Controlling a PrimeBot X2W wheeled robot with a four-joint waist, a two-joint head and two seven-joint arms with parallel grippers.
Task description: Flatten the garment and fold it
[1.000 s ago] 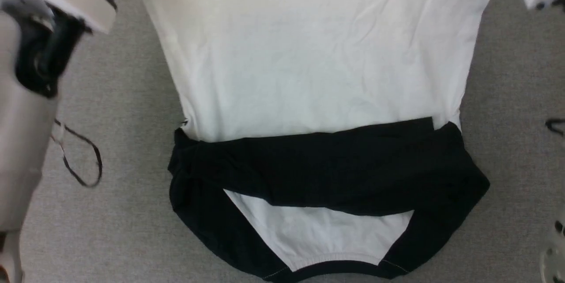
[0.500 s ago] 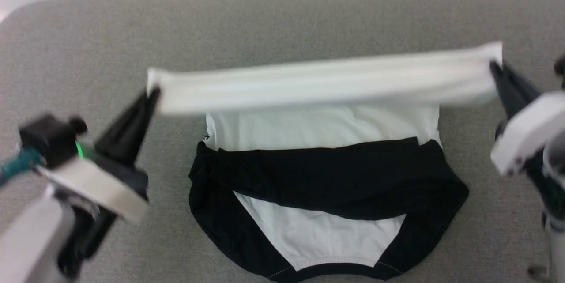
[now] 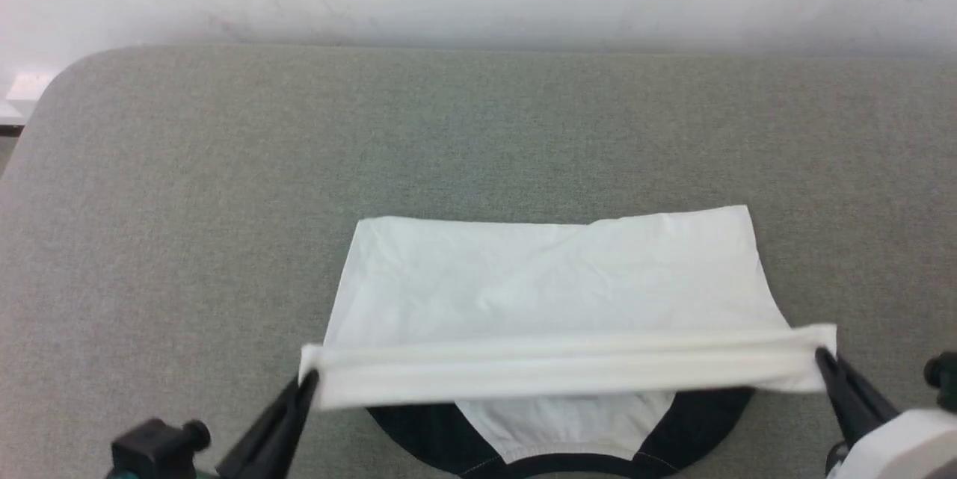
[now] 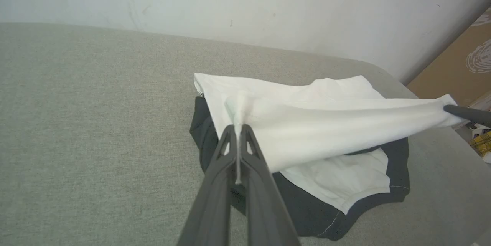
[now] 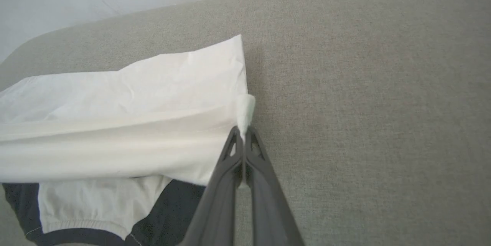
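Pinching garment, soft white hem taut band: left tool, right tool.

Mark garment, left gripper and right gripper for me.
garment (image 3: 553, 285): head view, middle of the white body panel.
left gripper (image 4: 238, 131): left wrist view, fingertips pinched shut on a white corner of the cloth.
right gripper (image 5: 243, 132): right wrist view, fingertips pinched shut on the other white corner.
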